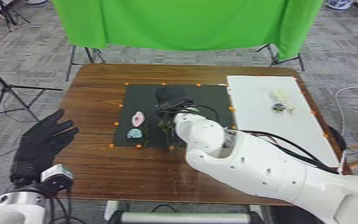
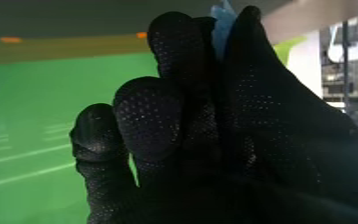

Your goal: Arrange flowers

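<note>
The right hand [image 1: 172, 95] is narrowed, pinching a pale blue piece [image 2: 220, 27], probably a flower, between thumb and finger, above the dark mat [image 1: 213, 93] on the counter [image 1: 100, 170]. Left of the hand and nearer the robot lie an oval pink flower [image 1: 138, 119] and a ruffled light-blue one [image 1: 135, 134]. Farther left, the left hand [image 1: 42, 142] hovers spread. The step seems to be placing a bloom; next, lower it gently, then let go.

The right arm [image 1: 246, 167] is smooth white (black cables [image 1: 186, 106] alongside), its hand [image 1: 172, 94] gloved black.
</note>
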